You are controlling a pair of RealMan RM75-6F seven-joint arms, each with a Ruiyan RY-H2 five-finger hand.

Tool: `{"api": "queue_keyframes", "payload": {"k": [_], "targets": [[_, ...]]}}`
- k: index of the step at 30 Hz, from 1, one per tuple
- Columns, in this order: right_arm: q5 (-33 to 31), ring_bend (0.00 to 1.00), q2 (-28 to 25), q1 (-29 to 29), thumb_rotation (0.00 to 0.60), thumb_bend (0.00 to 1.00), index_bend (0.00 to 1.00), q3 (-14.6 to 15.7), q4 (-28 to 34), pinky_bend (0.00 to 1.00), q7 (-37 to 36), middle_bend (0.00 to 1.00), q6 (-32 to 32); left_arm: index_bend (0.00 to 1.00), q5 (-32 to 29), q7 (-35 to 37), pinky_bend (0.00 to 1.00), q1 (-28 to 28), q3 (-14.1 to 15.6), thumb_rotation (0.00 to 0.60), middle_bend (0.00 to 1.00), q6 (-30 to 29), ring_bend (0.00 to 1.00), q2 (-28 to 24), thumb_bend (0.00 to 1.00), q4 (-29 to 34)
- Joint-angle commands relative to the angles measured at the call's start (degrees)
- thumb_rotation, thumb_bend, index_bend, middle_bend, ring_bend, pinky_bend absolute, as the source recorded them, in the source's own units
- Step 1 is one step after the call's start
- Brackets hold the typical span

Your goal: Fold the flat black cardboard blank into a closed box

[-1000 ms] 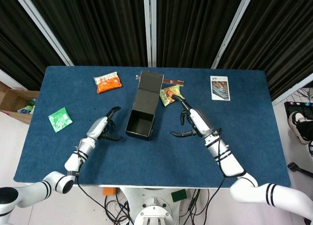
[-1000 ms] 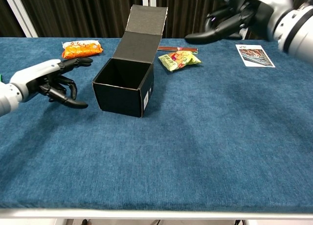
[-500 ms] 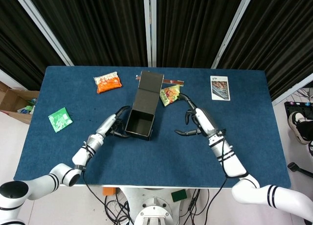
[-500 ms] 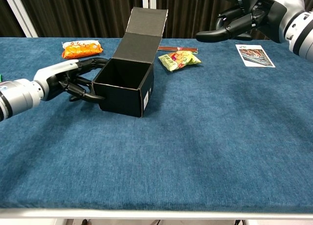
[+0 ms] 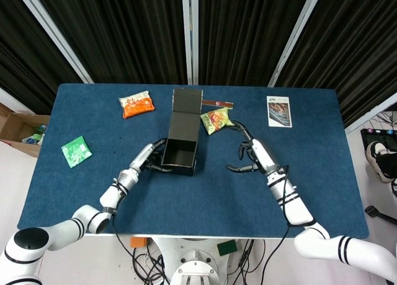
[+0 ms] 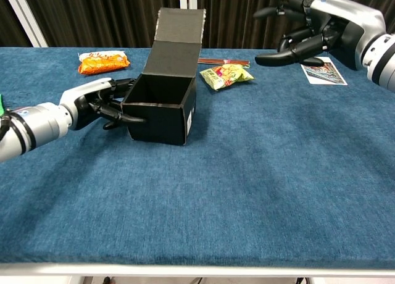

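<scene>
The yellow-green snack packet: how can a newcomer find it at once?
Find the black box in the middle of the blue table. The yellow-green snack packet lies behind it to the right, beside the raised lid; the orange packet lies far left.

Head overhead; chest low, frontal; shared table [image 5: 310, 173]

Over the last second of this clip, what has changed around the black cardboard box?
The left hand moved in from beside the open black cardboard box and now touches its left wall; the box has turned slightly. The right hand drifted rightward, holding nothing. The orange snack packet, yellow-green snack packet and printed card stayed put.
</scene>
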State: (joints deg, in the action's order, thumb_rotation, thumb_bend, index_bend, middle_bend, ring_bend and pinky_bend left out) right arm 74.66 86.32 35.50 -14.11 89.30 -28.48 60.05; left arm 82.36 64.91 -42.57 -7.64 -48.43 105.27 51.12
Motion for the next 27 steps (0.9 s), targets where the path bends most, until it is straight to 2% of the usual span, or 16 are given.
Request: {"api": "queue_keyframes", "payload": {"k": [1,5,11,13,20,24,27], "targets": [[-7.93,0.62,0.42,1.33,0.600,0.09,0.00,-0.97,-1.39,1.00,3.49,0.21,-5.74,0.55,-0.41,-1.24,0.91,0.25,-0.61,0.600,0.52,-1.22,0.70,0.13,0.01,0.77],[-20.80,0.64,2.41,5.36,0.600,0.08,0.04,-4.72,-3.70,1.00,9.82,0.23,-11.31,0.58,-0.44,-3.15,0.91,1.51,-1.07,0.600,0.53,-3.94,0.71,-2.37,0.01,6.11],[-34.14,0.66,7.87,13.30,0.600,0.11,0.10,-8.57,-11.50,1.00,17.71,0.25,-16.16,0.58,0.36,-8.48,0.91,3.38,-0.77,0.600,0.53,-7.57,0.71,-7.80,0.01,16.49],[-36.72,0.66,9.34,15.64,0.600,0.14,0.10,-9.52,-13.72,1.00,19.70,0.25,-16.88,0.58,0.50,-10.03,0.91,3.72,-0.66,0.600,0.52,-8.15,0.71,-9.11,0.01,19.19],[-41.90,0.66,13.65,22.61,0.600,0.14,0.13,-14.09,-17.66,1.00,24.51,0.25,-15.88,0.58,0.76,-14.09,0.91,3.89,-0.75,0.600,0.52,-9.05,0.71,-11.28,0.01,24.98],[-43.24,0.67,14.37,25.69,0.600,0.14,0.13,-17.38,-16.74,1.00,25.81,0.26,-14.45,0.58,0.62,-16.11,0.91,2.98,-0.88,0.600,0.51,-8.01,0.71,-10.91,0.01,24.88],[-43.31,0.67,13.40,26.38,0.600,0.13,0.15,-19.38,-12.74,1.00,25.34,0.27,-14.45,0.57,-0.99,-18.32,0.91,2.56,-1.27,0.600,0.51,-6.81,0.70,-9.90,0.01,23.30]]}}
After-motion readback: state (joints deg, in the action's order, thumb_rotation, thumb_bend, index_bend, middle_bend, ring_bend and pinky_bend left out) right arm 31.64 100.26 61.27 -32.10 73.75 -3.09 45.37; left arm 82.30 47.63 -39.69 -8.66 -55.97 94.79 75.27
